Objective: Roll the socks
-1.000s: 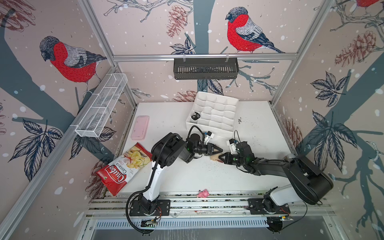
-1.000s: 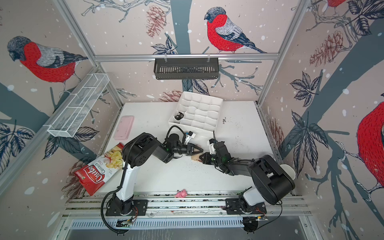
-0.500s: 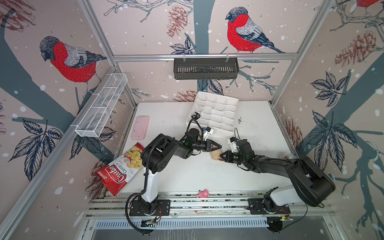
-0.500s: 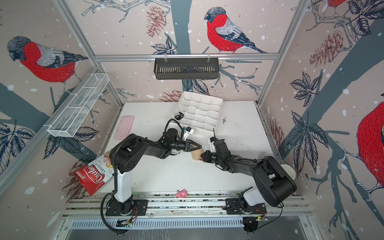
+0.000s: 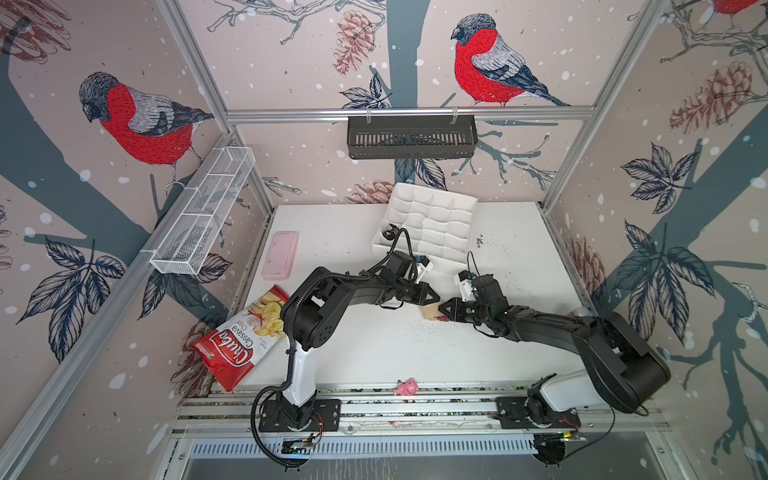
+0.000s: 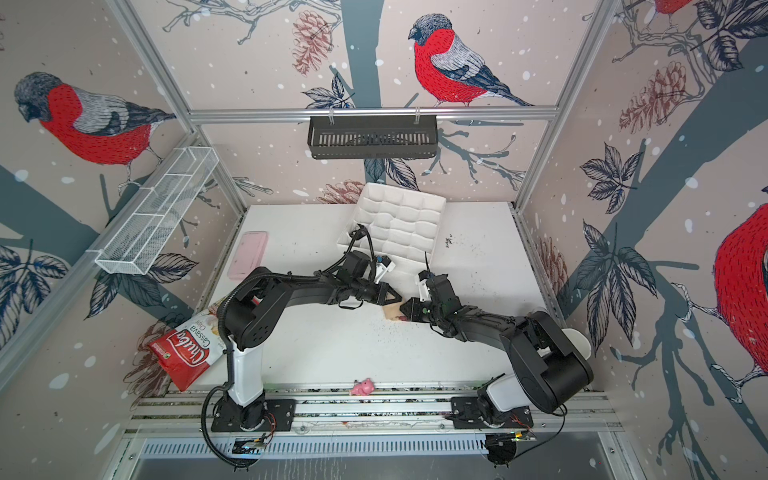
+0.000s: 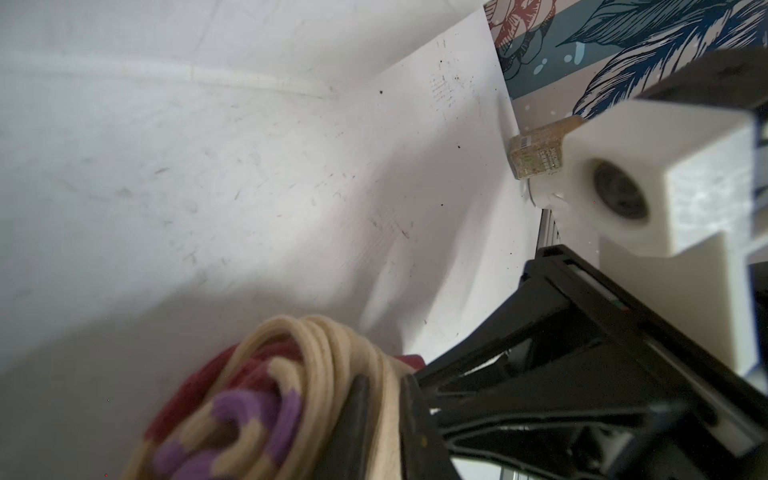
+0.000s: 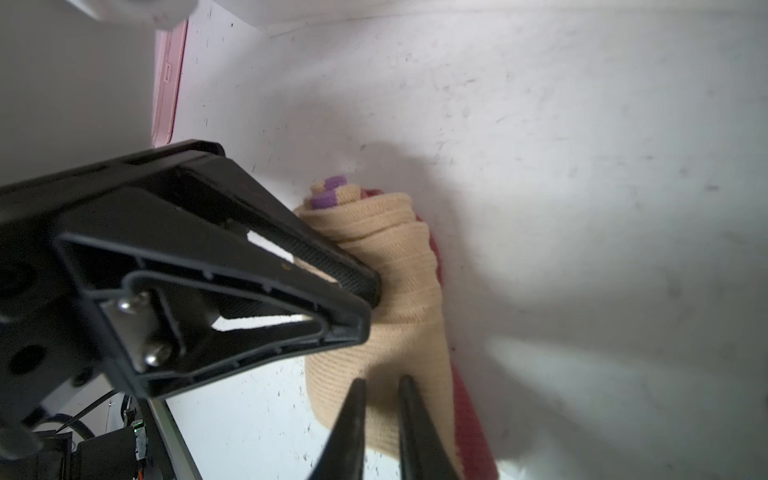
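Observation:
A tan sock (image 5: 432, 312) with maroon and purple bands lies rolled up mid-table, showing in both top views (image 6: 392, 312). My left gripper (image 5: 436, 297) reaches it from the left. In the left wrist view its jaws (image 7: 382, 415) are shut on the outer tan layers of the roll (image 7: 249, 395). My right gripper (image 5: 443, 309) meets the roll from the right. Its jaws (image 8: 380, 386) stand slightly apart, tips resting on the tan fabric (image 8: 395, 257). A small dark bundle (image 5: 389, 232) lies in the tray's corner; its pattern is too small to tell.
The white compartment tray (image 5: 436, 220) stands at the back centre, just behind both wrists. A pink case (image 5: 280, 254) lies far left, a chips bag (image 5: 243, 336) hangs over the left edge, and a pink toy (image 5: 406, 387) sits on the front rail.
The right jaws have parted a little on the sock. The left arm's elbow swung left and stayed there, and its gripper stays on the roll.

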Robot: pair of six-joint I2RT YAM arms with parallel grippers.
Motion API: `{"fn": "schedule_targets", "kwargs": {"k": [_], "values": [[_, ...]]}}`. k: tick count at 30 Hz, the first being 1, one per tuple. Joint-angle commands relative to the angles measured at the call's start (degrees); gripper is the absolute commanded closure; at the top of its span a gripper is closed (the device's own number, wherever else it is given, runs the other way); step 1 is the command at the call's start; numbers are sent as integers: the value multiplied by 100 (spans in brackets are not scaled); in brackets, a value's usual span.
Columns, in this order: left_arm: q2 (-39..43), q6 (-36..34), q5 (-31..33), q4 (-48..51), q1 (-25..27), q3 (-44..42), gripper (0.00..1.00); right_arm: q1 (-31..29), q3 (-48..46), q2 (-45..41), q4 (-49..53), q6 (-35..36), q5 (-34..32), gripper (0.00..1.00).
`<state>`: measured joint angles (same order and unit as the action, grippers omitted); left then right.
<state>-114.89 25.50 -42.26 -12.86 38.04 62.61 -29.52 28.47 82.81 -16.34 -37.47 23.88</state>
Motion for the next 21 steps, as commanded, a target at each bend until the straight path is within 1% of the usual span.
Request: {"fn": "schedule_targets", "kwargs": {"k": [1, 4, 6, 8, 12, 16, 21], "values": [[-77, -237, 268, 621, 19, -12, 82, 70, 175, -76, 247, 258, 17, 63], [-69, -253, 264, 611, 19, -25, 82, 201, 375, -199, 613, 511, -128, 49], [-68, -252, 256, 597, 19, -29, 82, 310, 472, -212, 848, 647, -275, 42], [-82, -227, 190, 532, 6, -34, 83, 446, 514, -136, 924, 785, -161, 38], [-160, -66, 14, 273, -33, -71, 81, 518, 693, 195, 1071, 1051, 222, 37], [-242, 148, -162, -61, -78, -112, 80, 505, 711, 480, 893, 1128, 632, 33], [-222, 310, -335, -433, -139, -279, 80, 556, 648, 771, 491, 865, 874, 33]]}}
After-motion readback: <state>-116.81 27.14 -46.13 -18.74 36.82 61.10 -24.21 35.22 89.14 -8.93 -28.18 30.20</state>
